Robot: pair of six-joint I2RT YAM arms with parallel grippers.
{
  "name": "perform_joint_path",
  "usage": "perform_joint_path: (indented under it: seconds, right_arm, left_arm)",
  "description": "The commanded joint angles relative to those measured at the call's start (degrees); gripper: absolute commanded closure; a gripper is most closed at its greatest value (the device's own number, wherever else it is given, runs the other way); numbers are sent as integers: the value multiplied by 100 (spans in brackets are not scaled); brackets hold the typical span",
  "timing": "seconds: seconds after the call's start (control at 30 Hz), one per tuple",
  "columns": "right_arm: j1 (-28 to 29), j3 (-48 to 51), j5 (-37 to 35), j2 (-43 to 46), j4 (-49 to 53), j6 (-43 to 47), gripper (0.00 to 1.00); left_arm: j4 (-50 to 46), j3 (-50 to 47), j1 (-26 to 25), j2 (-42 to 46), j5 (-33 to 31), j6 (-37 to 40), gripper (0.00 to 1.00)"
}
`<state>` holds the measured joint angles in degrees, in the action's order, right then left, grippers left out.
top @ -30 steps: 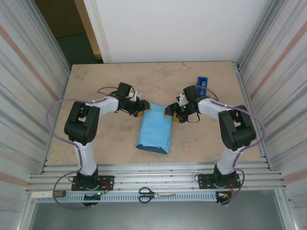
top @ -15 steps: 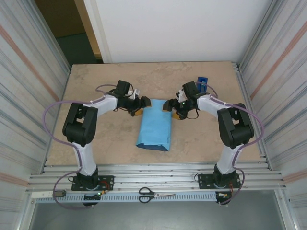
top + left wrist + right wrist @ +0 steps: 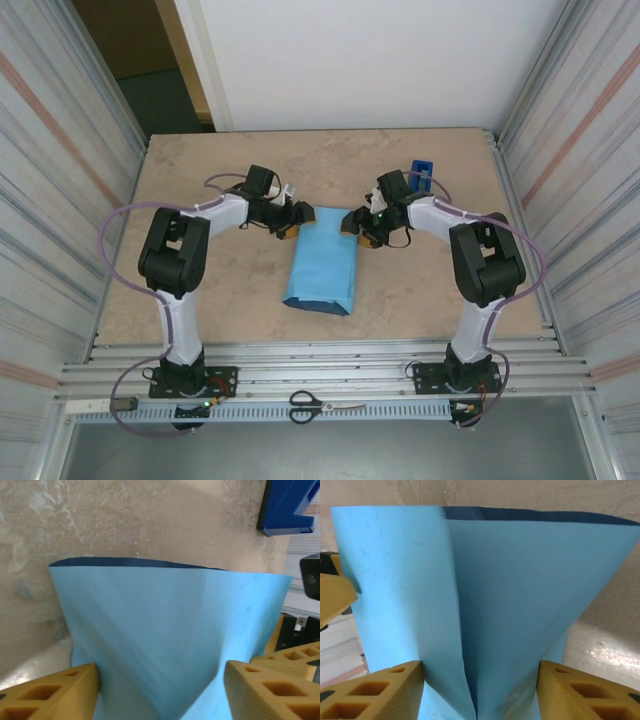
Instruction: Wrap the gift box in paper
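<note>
Beige table [image 3: 200,300] holds sky-blue paper [image 3: 322,265] wrapped into an oblong.

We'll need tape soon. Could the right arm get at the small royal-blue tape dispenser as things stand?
Probably yes. The royal-blue tape dispenser stands close beside that arm's wrist, with nothing between them. But the right gripper straddles the far end of the thin light-blue paper, so it must back off first.
</note>
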<state>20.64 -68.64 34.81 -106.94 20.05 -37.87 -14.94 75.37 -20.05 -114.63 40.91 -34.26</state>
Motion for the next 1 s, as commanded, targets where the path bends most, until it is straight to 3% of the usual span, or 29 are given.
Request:
perform_joint_path:
  seconds: [0.0, 0.1, 0.2, 0.4, 0.57, 0.77, 0.87, 0.97]
  right_arm:
    - [27, -326, 265, -151, -73, 92, 44]
    - [19, -429, 430, -198, -51, 204, 44]
    - [0, -654, 639, -333, 98, 324, 41]
    - [-286, -743, 236, -208, 571, 446, 26]
    - [-195, -116, -728, 1301, 666, 670, 15]
    - [584, 1415, -2754, 3906, 433, 1036, 1]
    - [671, 2206, -3035, 5062, 268, 473, 2]
    - [524, 2740, -2579, 5790, 273, 385, 2]
  left_arm:
    - [-173, 180, -34, -66, 232, 205, 42]
    - [-216, 113, -34, 40, 154, 220, 47]
    - [-128, -79, -42, 228, 90, 29, 46]
    - [-235, -283, 25, 692, -406, -3, 22]
    - [-413, -686, 28, 1569, -877, 242, 2]
    - [8, -2034, -74, 3506, -1319, 215, 1]
    - [36, -2593, -206, 4583, -1667, 356, 1]
    - [253, -3233, -242, 5422, -1664, 384, 1]
